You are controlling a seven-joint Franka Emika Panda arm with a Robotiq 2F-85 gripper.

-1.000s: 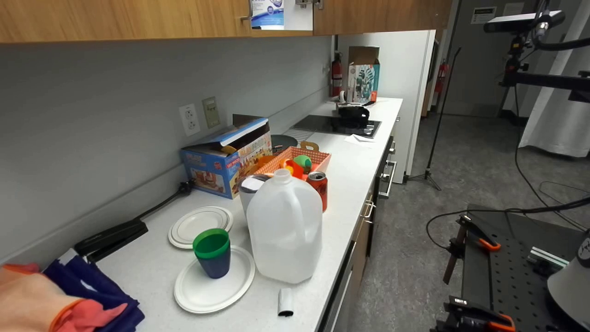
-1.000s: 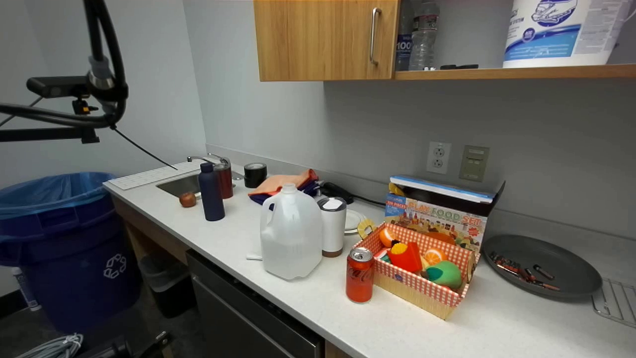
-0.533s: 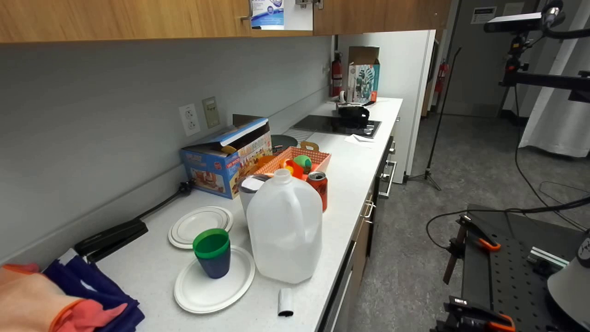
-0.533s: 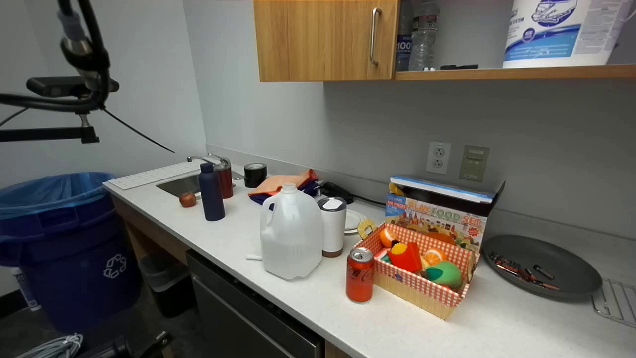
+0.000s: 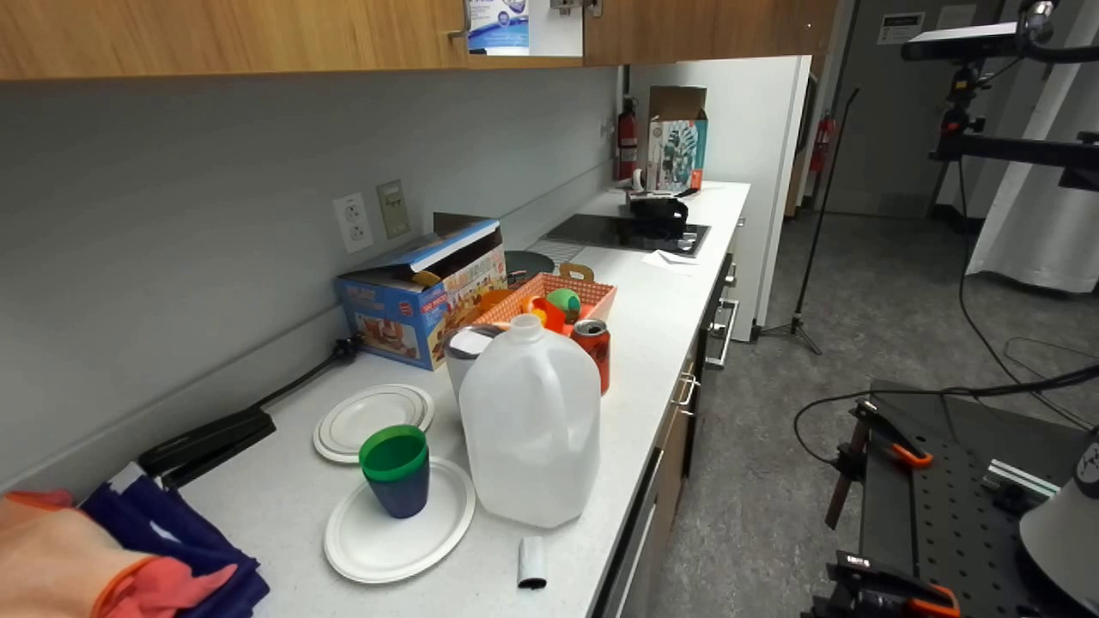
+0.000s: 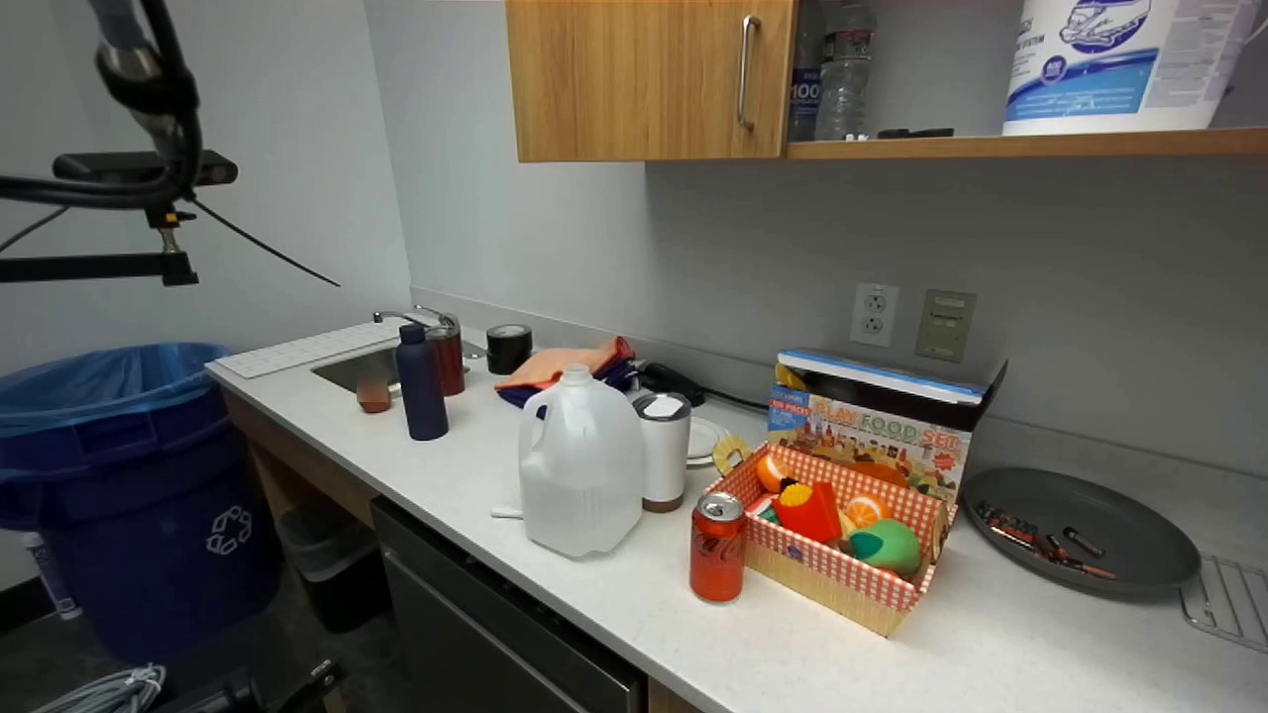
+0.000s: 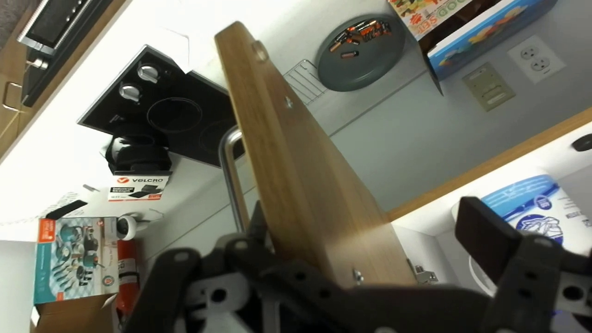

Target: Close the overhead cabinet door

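The overhead cabinet door [image 7: 323, 185] stands open. The wrist view shows its wooden edge and inner face, with its metal handle [image 7: 231, 175] on the left. In an exterior view the open door [image 5: 713, 30] juts out past the cabinet opening; the other exterior view does not show it. My gripper [image 7: 367, 208] is open, its black fingers wide apart with the door between them. The left finger appears between handle and door; I cannot tell whether it touches. The right finger is on the inner side, in front of a blue-and-white tub [image 7: 522, 203]. Neither exterior view shows the gripper.
The neighbouring cabinet door [image 6: 654, 79] is shut. Below are a cooktop [image 7: 175, 106], a dark pan [image 7: 363, 51], a food-set box [image 7: 490, 32], a milk jug [image 5: 532, 421] and a red can [image 6: 717, 547]. A camera [image 6: 149, 168] on a black mount stands near the arm's cable [image 6: 178, 119].
The arm's cable and connector have moved up and left in one exterior view, up and right in the other. The open door's far edge has shifted very slightly left.
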